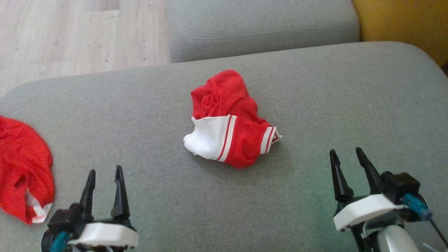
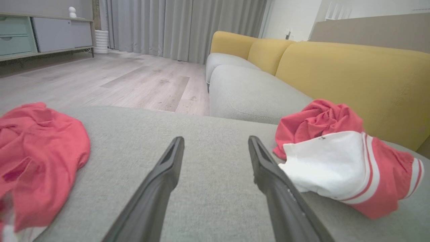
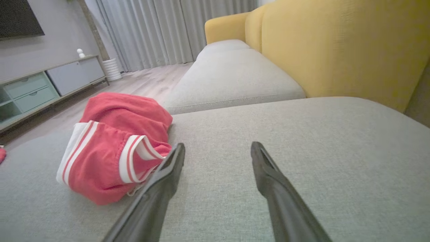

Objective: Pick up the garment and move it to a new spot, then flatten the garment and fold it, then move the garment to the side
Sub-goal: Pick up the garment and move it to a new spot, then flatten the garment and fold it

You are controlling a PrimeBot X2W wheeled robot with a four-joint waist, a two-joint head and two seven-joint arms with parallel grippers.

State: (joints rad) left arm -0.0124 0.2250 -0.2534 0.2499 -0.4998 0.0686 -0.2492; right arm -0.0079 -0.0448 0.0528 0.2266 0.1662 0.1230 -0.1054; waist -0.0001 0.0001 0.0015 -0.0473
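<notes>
Garment (image 1: 229, 120), crumpled red-and-white heap at frame centre on grey cushion (image 1: 350, 87), looks light, soft, floppy, best pinched at its striped hem; left gripper (image 1: 105, 169) lower left and right gripper (image 1: 345, 150) lower right both spread apart, empty.

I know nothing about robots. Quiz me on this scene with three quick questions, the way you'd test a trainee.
1. True or false: the left gripper is holding the crumpled garment.
2. The seat cushion under that garment is: A yellow, B grey, C blue.
3. Fill in: the second red garment lies on the robot's ____ side.
Key: 1 false, the left gripper and right gripper are both open, apart from it. 2 B. 3 left.
</notes>
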